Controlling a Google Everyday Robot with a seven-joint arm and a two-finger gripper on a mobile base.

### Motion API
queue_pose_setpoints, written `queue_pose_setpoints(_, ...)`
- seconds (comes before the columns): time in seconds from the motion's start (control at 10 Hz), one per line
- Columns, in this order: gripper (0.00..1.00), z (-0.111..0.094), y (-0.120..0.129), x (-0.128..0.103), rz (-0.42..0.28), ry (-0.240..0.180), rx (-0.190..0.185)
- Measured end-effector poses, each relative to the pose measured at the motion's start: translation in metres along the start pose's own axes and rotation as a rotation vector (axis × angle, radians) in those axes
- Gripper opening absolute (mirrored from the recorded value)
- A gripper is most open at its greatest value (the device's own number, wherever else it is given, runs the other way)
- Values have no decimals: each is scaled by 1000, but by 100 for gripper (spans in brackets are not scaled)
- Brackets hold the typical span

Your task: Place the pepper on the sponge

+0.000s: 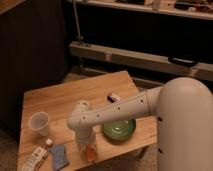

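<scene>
The small orange pepper (90, 155) lies near the front edge of the wooden table (75, 97). My gripper (88, 148) points down right over it and hides its upper part. The blue-grey sponge (58, 156) lies flat to the left of the pepper, a short gap away. My white arm reaches in from the right, with its elbow (80, 118) above the table's front.
A green bowl (119, 129) sits just right of the gripper. A white cup (39, 123) stands at the left, and a white remote-like object (35, 158) lies at the front left corner. A small dark item (112, 96) lies farther back.
</scene>
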Motion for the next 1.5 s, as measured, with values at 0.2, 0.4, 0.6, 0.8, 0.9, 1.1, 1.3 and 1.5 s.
queue_pose_setpoints(0.2,37,2,0,1,8,-23,-10)
queue_pose_setpoints(0.4,37,3,-1,1,17,-40,-27)
queue_pose_setpoints(0.6,37,-4,-7,1,29,-43,-47)
queue_pose_setpoints(0.8,37,-17,-22,2,19,-34,-45)
queue_pose_setpoints(0.9,37,-26,-34,3,9,-28,-35)
queue_pose_setpoints(1.1,37,-40,-67,6,-44,-22,-16)
queue_pose_setpoints(1.3,37,-43,-110,8,-124,-31,10)
queue_pose_setpoints(1.5,37,-43,-146,5,-195,-38,37)
